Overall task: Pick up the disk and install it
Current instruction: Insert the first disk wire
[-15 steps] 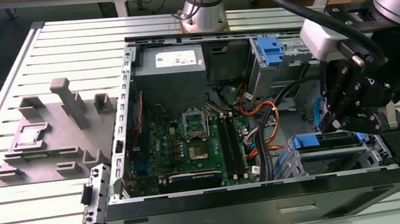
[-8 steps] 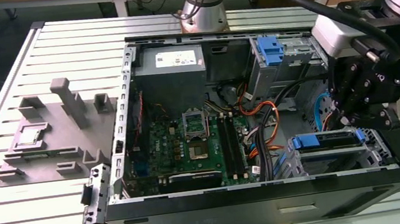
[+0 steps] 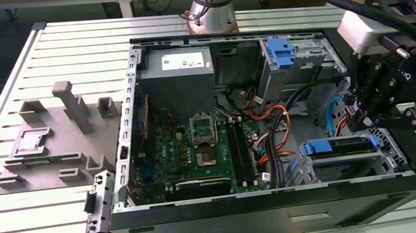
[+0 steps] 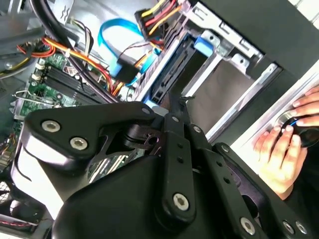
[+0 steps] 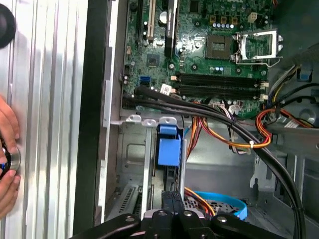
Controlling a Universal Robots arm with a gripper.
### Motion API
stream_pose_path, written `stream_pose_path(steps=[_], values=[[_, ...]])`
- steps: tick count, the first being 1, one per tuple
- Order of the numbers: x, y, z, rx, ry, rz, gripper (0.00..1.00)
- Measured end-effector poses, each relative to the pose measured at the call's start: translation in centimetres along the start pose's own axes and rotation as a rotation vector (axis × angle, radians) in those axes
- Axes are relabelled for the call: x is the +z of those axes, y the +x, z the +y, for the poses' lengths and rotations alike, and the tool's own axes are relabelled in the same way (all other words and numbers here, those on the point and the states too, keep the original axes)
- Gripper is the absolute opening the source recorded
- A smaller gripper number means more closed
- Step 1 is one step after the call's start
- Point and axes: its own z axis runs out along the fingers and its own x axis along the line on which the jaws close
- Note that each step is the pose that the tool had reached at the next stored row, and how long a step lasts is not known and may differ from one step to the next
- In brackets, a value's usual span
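Note:
The disk (image 3: 343,146), a dark slab with a blue carrier end, lies edge-up in the grey drive bay (image 3: 354,164) at the near corner of the open computer case, on the exterior view's right. My gripper (image 3: 373,124) hangs right above it. In both wrist views the two black fingers (image 5: 172,199) are pressed together with nothing between them. Their tips sit at the disk's (image 4: 167,74) exposed edge, a short way from its blue carrier tab (image 5: 167,144). Whether the tips touch the disk I cannot tell.
The case holds a green motherboard (image 3: 204,146), a grey power supply (image 3: 177,67), bundled cables (image 5: 239,134) and a second blue bracket (image 3: 280,52) on the far bay. A grey fixture (image 3: 53,140) stands on the slatted table (image 3: 66,44). A person's hand (image 4: 284,144) rests beside the case.

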Motion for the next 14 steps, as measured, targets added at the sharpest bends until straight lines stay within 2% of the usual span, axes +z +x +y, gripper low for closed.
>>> stream_pose_path(steps=[2,5,9,14], values=[[0.01,-0.07,-0.26,0.000,0.0000,0.0004,0.10],[0.00,-0.09,-0.28,0.000,0.0000,0.0004,0.10],[-0.42,-0.10,-0.29,0.000,0.0000,0.0003,0.10],[-0.45,-0.11,-0.29,0.000,0.0000,0.0020,0.10]])
